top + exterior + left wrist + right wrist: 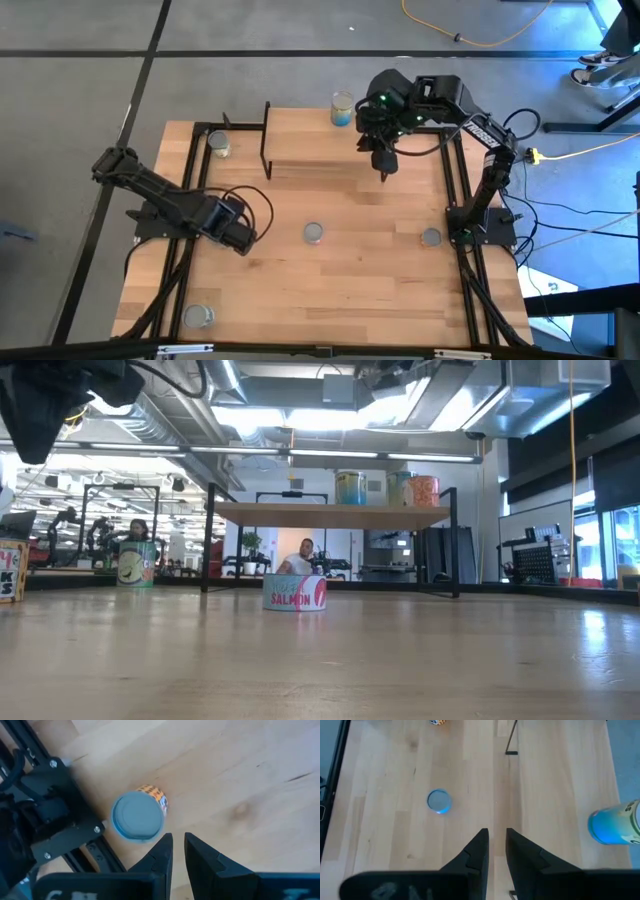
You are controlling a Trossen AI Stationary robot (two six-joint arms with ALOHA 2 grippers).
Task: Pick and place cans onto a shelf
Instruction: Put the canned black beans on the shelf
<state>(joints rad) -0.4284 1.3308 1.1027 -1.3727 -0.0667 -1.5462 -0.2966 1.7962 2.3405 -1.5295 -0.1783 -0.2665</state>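
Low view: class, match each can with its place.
Things:
A. salmon can
B. green can
C. orange can

Places:
1. on top of the shelf
2. on the table, left of the shelf
3. on the table, in front of the shelf

Pairs: A-3, B-2, C-1

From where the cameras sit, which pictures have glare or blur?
Low view: ceiling lights glare brightly, the near tabletop looks soft, and the salmon can reads clearly. Left wrist view: the blue-topped can is slightly blurred. High view: evenly lit.
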